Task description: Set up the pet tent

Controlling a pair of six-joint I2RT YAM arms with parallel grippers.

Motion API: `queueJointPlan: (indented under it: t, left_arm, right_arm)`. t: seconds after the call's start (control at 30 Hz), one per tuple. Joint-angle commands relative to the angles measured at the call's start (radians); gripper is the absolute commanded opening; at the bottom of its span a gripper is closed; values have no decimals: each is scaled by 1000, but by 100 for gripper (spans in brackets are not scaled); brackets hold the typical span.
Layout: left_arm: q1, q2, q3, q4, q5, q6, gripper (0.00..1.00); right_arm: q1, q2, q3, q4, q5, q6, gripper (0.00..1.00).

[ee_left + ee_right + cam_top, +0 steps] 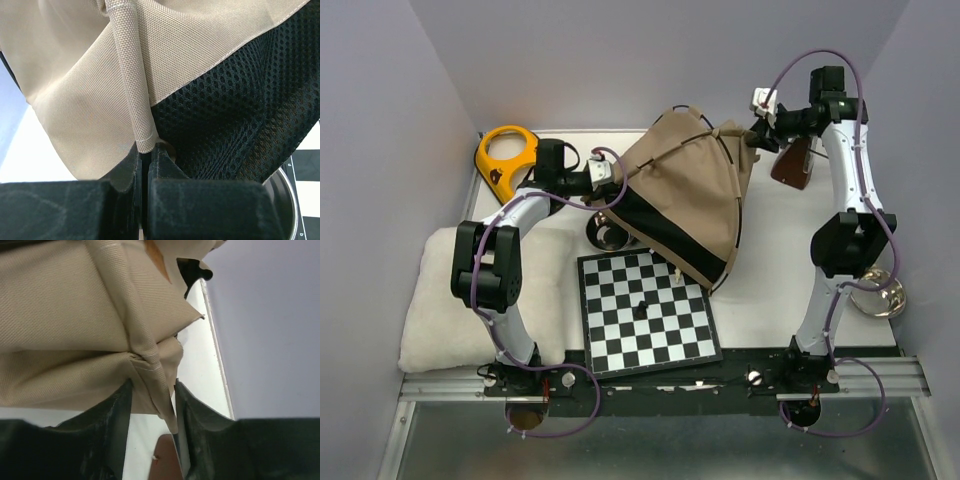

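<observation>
The left claw (pixel 146 150) is clenched on a tan seam of the tent (pixel 692 190), which stands on the worktop (pixel 770 272), its hem overlapping the far corner of the chessboard (pixel 645 315) and half hiding a bowl (pixel 605 236). The right claw (pixel 152 395) is closing on a fold at its far right corner.

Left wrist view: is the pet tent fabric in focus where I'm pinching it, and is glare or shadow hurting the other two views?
Left wrist: pet tent weave and mesh crisp at the left gripper, whose black fingers read underexposed. Right wrist: fabric sharp, right gripper dark, soft-edged. Top external: even light, soft shadow under the tent, small glint on the metal bowl.
</observation>
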Motion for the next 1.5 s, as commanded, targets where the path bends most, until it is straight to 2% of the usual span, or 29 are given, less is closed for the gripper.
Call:
queueJointPlan:
  t: [0.0, 0.07, 0.1, 0.23, 0.4, 0.57, 0.73, 0.8, 0.83, 0.93, 1.0, 1.07, 1.1, 1.13, 1.17, 1.2, 1.33, 1.43, 1.47]
  left_arm:
    - [-12, 20, 7, 25, -11, 26, 0]
    - [-16, 8, -2, 65, -16, -10, 0]
    - [-16, -1, -8, 108, -19, -54, 0]
    - [-16, -44, -1, 256, -31, -282, 0]
    - [-11, -80, 61, 380, -54, -540, 0]
    - [0, -67, 119, 400, -97, -672, 0]
    - [4, -64, 217, 375, -94, -768, 1]
    - [15, -67, 257, 332, -126, -783, 15]
    - [26, -70, 271, 322, -141, -789, 28]
    - [90, -81, 338, 215, -142, -789, 53]
    - [136, -84, 416, 62, -88, -710, 61]
    - [177, -93, 505, -202, -51, -497, 68]
    - [187, -103, 545, -355, -43, -343, 80]
    - [193, -113, 567, -472, -51, -217, 85]
    - [201, -119, 576, -552, -65, -118, 88]
    - [211, -127, 582, -592, -72, -93, 89]
    - [228, -130, 645, -679, -22, -102, 93]
    - [158, -120, 713, -630, -80, -136, 95]
    - [126, -103, 749, -634, -51, -126, 94]
  right_arm:
    - [19, 30, -7, -77, 25, -117, 32]
    - [19, 36, 42, -124, 43, -127, 4]
    - [17, 30, 66, -142, 44, -120, 1]
    - [3, -70, 73, -127, -4, -56, 1]
    - [-15, -186, 79, -31, -32, 114, 1]
    - [-44, -236, 144, 92, -59, 409, 1]
    - [-59, -259, 157, 104, -105, 584, 1]
    - [-61, -283, 108, 112, -136, 627, 1]
    - [-58, -305, 70, 133, -150, 649, 1]
    - [-41, -375, -106, 175, -165, 640, 1]
    - [-32, -412, -196, 177, -180, 588, 1]
    - [-15, -432, -259, 189, -164, 546, 1]
    - [-9, -441, -279, 195, -164, 531, 1]
    - [-6, -444, -300, 213, -162, 534, 1]
    - [-1, -449, -314, 238, -160, 543, 1]
    - [8, -447, -320, 247, -157, 540, 1]
    - [37, -427, -300, 229, -165, 505, 1]
    - [74, -418, -286, 207, -168, 472, 1]
    - [82, -418, -283, 206, -173, 469, 0]
